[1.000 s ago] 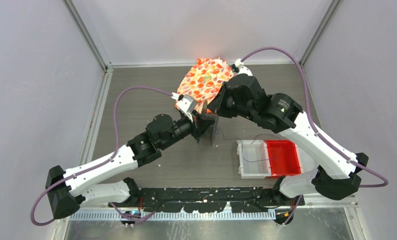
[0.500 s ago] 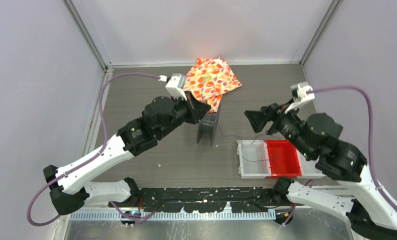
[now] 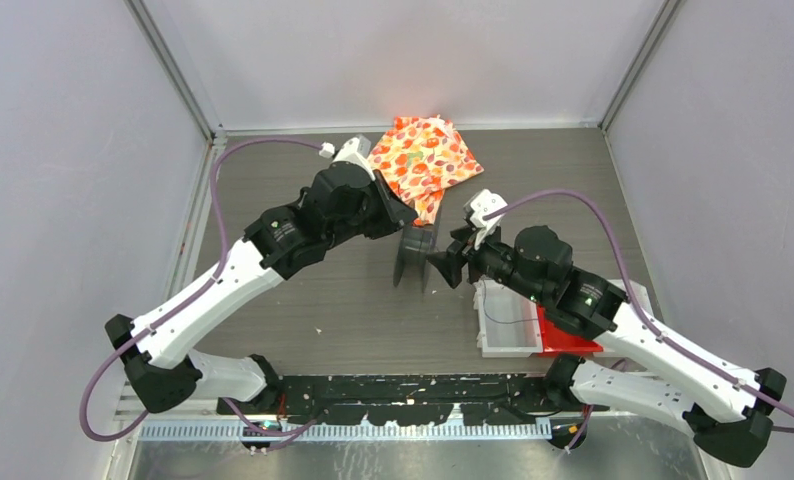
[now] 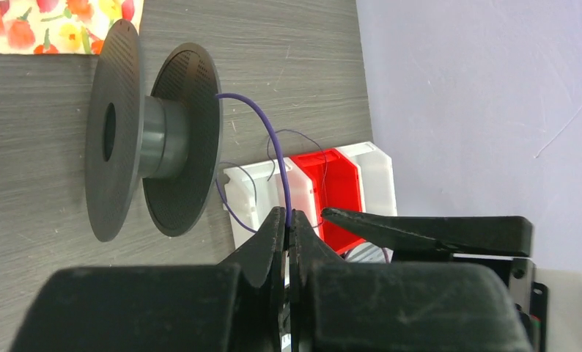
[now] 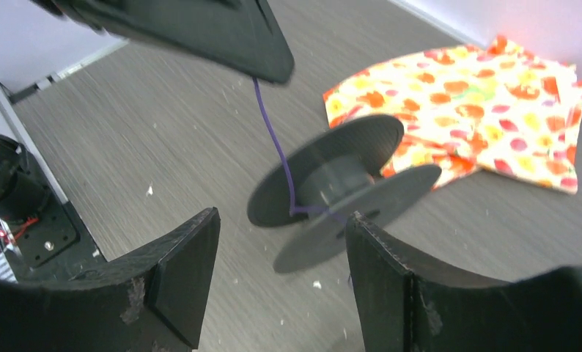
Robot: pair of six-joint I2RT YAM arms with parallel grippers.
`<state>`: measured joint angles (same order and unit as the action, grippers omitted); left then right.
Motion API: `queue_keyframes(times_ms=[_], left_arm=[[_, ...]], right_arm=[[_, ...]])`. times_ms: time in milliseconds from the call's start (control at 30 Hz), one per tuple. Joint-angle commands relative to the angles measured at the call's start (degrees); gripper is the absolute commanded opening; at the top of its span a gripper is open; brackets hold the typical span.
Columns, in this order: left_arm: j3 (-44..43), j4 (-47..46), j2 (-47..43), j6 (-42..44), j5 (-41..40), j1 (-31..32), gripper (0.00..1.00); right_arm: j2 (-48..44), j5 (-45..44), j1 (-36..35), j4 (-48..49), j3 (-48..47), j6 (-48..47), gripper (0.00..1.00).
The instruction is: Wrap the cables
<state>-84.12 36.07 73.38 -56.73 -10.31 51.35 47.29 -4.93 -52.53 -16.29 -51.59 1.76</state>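
A dark grey spool (image 3: 414, 256) stands on its rims on the table. A thin purple cable (image 4: 262, 121) rises from its core (image 5: 326, 178) to my left gripper (image 4: 288, 222), which is shut on the strand just above and behind the spool (image 4: 152, 139). The cable's (image 5: 273, 143) other end trails off toward the white tray (image 3: 503, 345). My right gripper (image 5: 282, 215) hangs open just right of the spool (image 5: 339, 180), with nothing between its fingers. From above, the left gripper (image 3: 405, 222) and right gripper (image 3: 441, 268) flank the spool.
A floral orange cloth (image 3: 425, 160) lies folded at the back. The white tray and a red tray (image 3: 563, 335) sit under the right forearm, with loose cable (image 3: 508, 322) in the white one. Enclosure walls stand on three sides.
The right gripper opened, swung away to the right, then came back high beside the spool. The left gripper, still shut on the cable, lifted from the spool toward the cloth.
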Motion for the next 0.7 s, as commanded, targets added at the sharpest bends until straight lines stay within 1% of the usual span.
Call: queue_keyframes(times_ms=[0, 67, 167, 200, 300, 400, 467, 567, 667], left_arm=[[0.35, 0.26, -1.62, -2.49, 2.26, -1.03, 0.01], [0.56, 0.10, -1.71, -2.64, 2.67, -1.23, 0.01], [1.15, -0.63, -2.16, -2.81, 3.63, -1.57, 0.00], [1.41, -0.84, -2.34, -3.04, 4.14, -1.79, 0.01], [2.14, -1.52, -2.75, -3.38, 5.09, -2.04, 0.00], [2.45, -1.49, -3.10, -3.60, 5.27, -2.22, 0.00], [2.59, -1.53, -3.29, -3.90, 5.30, -2.35, 0.01], [3.25, -2.30, -3.59, -4.20, 5.50, -2.48, 0.00], [3.73, -2.59, -3.71, -4.41, 5.94, -2.62, 0.01]], right_arm=[[2.83, 3.52, -0.16, 10.26, -3.57, -3.58, 0.68], [4.53, 4.08, -0.17, 11.66, -3.73, -3.60, 0.68], [6.74, 5.10, -0.18, 13.78, -3.78, -3.28, 0.64], [7.32, 6.07, -0.17, 14.50, -3.76, -3.18, 0.60], [8.40, 5.42, -0.16, 15.64, -4.06, -3.23, 0.49], [8.42, 5.15, -0.20, 16.02, -4.00, -3.25, 0.39], [8.40, 5.11, -0.20, 15.64, -4.04, -3.37, 0.34], [8.47, 5.10, -0.18, 14.41, -4.12, -3.60, 0.32], [8.55, 5.10, -0.19, 13.81, -3.78, -3.21, 0.35]])
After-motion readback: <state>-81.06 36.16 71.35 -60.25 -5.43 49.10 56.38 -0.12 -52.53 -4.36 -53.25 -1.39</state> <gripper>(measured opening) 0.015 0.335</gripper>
